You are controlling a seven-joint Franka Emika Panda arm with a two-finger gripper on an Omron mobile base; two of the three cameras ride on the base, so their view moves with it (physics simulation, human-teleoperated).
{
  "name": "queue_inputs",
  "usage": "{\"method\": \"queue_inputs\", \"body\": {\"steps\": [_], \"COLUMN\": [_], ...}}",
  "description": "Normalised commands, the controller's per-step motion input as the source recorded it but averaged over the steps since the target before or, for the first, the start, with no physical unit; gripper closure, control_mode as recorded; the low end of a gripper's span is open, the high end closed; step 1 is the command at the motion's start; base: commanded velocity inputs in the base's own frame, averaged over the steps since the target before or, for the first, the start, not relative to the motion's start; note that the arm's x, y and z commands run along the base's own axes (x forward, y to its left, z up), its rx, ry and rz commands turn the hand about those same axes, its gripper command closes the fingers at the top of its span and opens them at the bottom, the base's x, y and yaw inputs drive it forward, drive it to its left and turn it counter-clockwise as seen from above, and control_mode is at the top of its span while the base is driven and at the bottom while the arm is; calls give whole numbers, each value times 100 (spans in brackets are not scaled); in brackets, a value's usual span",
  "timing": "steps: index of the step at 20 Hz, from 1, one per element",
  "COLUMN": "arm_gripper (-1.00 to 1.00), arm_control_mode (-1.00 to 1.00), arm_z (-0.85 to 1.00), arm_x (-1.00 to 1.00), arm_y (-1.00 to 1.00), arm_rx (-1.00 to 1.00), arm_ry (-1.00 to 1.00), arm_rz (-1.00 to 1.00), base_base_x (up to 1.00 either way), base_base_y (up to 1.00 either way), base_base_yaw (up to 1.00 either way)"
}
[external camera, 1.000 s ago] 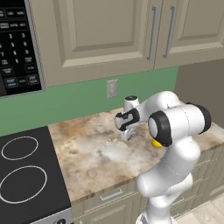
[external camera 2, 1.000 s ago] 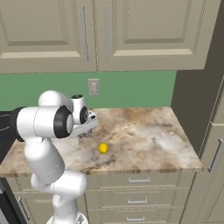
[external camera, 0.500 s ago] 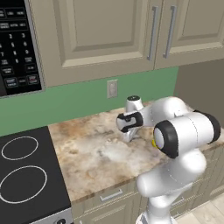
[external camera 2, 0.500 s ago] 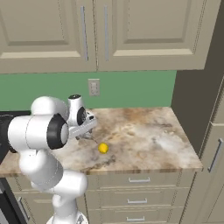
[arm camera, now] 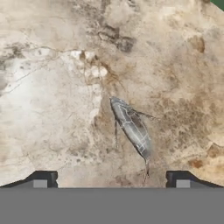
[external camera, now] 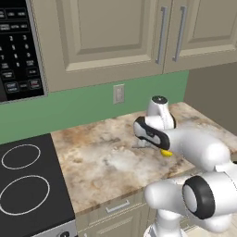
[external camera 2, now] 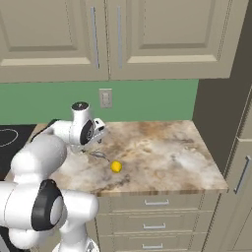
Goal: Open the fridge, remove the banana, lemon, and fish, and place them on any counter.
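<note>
I see the hand (arm camera: 111, 180) spread wide and empty above the surface (arm camera: 52, 109). The fish (arm camera: 132, 128) lies flat on the surface below and ahead of the fingertips (arm camera: 43, 179), untouched, its long axis diagonal in the hand view. The lemon (external camera 2: 116, 167) rests just right of it.

I am working in a rendered domestic kitchen. Evidence: beige panelled wall cabinets with vertical bar handles (external camera 2: 93, 37) above me; a speckled beige-brown granite-look counter (external camera 2: 167, 157) over beige drawers (external camera 2: 155, 226); a green backsplash with a white wall outlet (external camera: 119, 94); a black glass cooktop with ring marks (external camera: 25, 185); a black keypad appliance panel (external camera: 18, 51) at upper left.
</note>
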Motion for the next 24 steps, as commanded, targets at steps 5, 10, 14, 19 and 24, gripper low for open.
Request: {"method": "queue_inputs", "body": {"steps": [5, 10, 14, 19, 24], "arm_gripper": [-100, -100, -100, -100, -100], "arm_control_mode": [-100, -100, -100, -100, -100], "arm_z": [50, 65, 94, 89, 59], "arm_x": [-57, -55, -40, -37, -43], "arm_y": [-19, -12, 0, 0, 0], "arm_rx": [6, 5, 2, 3, 8], "arm_ry": [-16, -14, -10, -5, 0], "arm_rz": [0, 0, 0, -4, -13], "base_base_x": [0, 0, 0, 0, 0], "base_base_y": [0, 0, 0, 0, 0], "base_base_yaw": [0, 0, 0, 0, 0]}}
